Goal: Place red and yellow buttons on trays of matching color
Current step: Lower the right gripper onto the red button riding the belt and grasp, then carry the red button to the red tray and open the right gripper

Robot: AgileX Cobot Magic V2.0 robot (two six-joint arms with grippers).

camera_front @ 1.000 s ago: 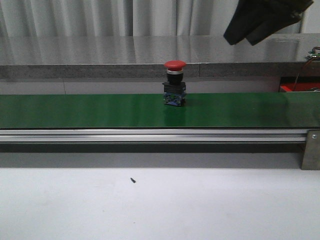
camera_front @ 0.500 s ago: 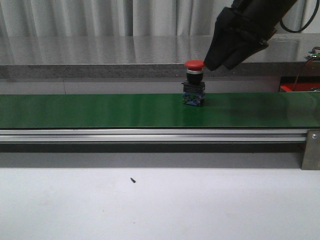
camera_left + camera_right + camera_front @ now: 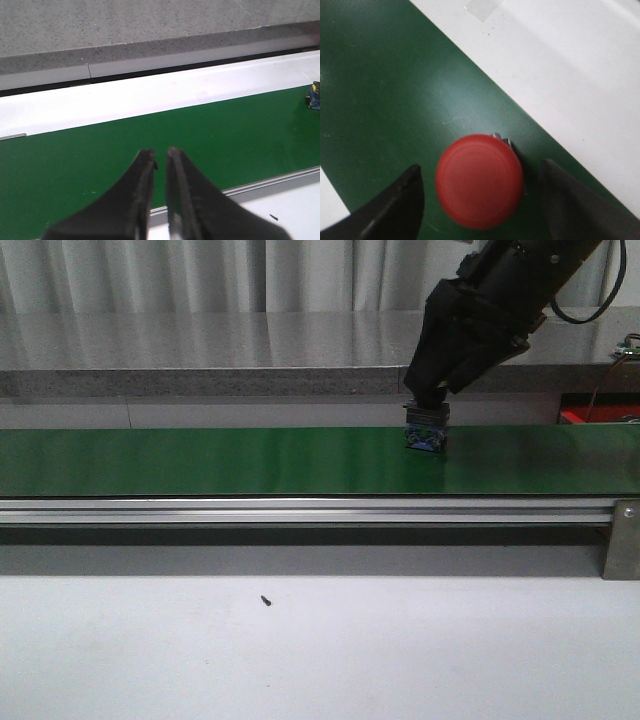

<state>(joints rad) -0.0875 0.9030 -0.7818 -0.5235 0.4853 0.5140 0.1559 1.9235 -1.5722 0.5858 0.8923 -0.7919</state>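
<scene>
A red button (image 3: pixel 480 181) stands upright on the green belt (image 3: pixel 200 460). In the front view only its black and blue base (image 3: pixel 427 431) shows, under my right gripper (image 3: pixel 432 396). In the right wrist view my right gripper (image 3: pixel 481 170) is open, with one finger on each side of the red cap. A gap shows between each finger and the cap. My left gripper (image 3: pixel 160 152) hangs shut and empty over the belt's near edge, far from the button base (image 3: pixel 314 95). The yellow button and the trays are out of view.
An aluminium rail (image 3: pixel 300 510) runs along the belt's front, with a bracket (image 3: pixel 622 538) at its right end. A small black speck (image 3: pixel 266 600) lies on the white table. A grey ledge (image 3: pixel 200 380) runs behind the belt. Something red (image 3: pixel 575 416) sits at the far right.
The button has travelled right along the belt. My right gripper has come down from the upper right and now straddles the red cap.
</scene>
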